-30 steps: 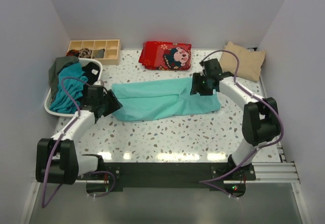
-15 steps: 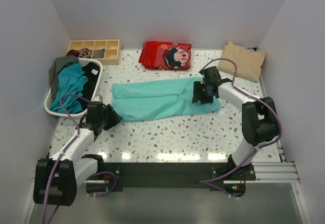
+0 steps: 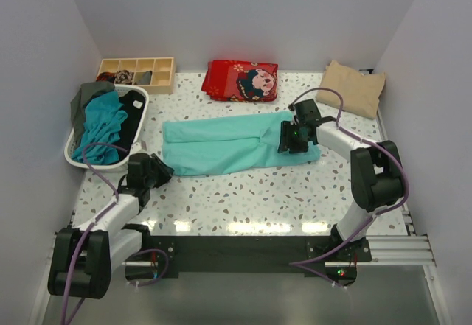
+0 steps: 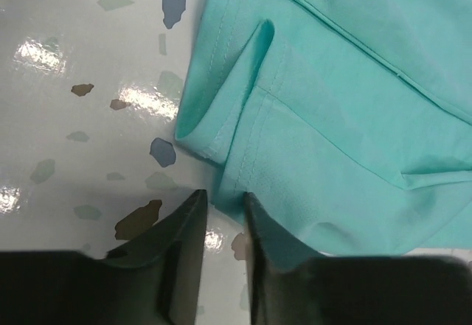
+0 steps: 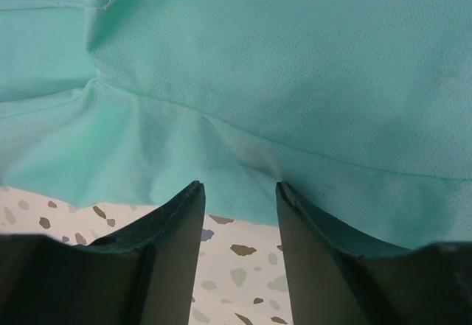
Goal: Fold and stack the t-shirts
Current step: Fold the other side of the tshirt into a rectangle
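Note:
A light turquoise-mint t-shirt [image 3: 236, 144] lies spread in a long band across the middle of the table. My left gripper [image 3: 158, 169] is low at its near left corner. In the left wrist view the fingers [image 4: 225, 194] stand a narrow gap apart with the hem corner [image 4: 221, 141] just at their tips and nothing held. My right gripper [image 3: 289, 139] is over the shirt's right part. In the right wrist view its fingers [image 5: 237, 185] are partly open at the cloth's near edge [image 5: 295, 67]. A beige cushion [image 3: 355, 88] lies at the back right.
A white basket [image 3: 142, 102] at the left holds a dark teal tee [image 3: 103, 122], a black one [image 3: 133, 115] and a grey-green one [image 3: 88, 93]. A wooden compartment tray [image 3: 136, 73] and a red printed cushion [image 3: 240, 80] sit at the back.
My left arm has drawn back toward the near edge, its gripper sliding from the shirt's left edge to its near left corner. My right gripper has come down and nearer over the shirt's right part.

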